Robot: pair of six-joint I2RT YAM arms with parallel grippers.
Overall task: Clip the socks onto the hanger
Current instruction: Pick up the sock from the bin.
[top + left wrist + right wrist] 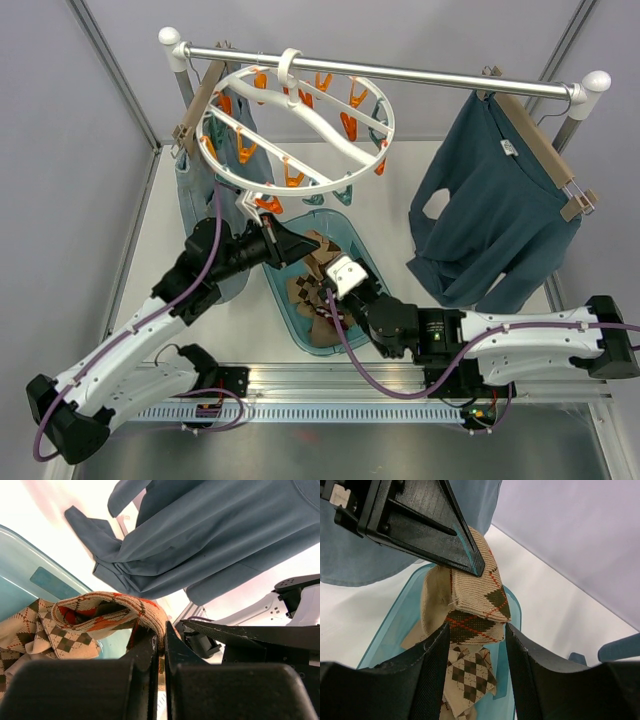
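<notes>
Right gripper [477, 630] gapes around the argyle sock [470, 590] pinched in left gripper [160, 630]; hanger [318, 122] carries none yet.

1. Two robot arms [130, 345] up front, count 'em.
2. One round white hanger [322, 125], and its orange and teal pegs [352, 125] are too crowded to tally.
3. Two wooden hangers [540, 140].
4. One sweater [490, 220], one pair of jeans [188, 190].
5. One teal tub [283, 305].
6. Socks [315, 300], several in a heap, exact number unclear.
7. One rail [430, 75].
</notes>
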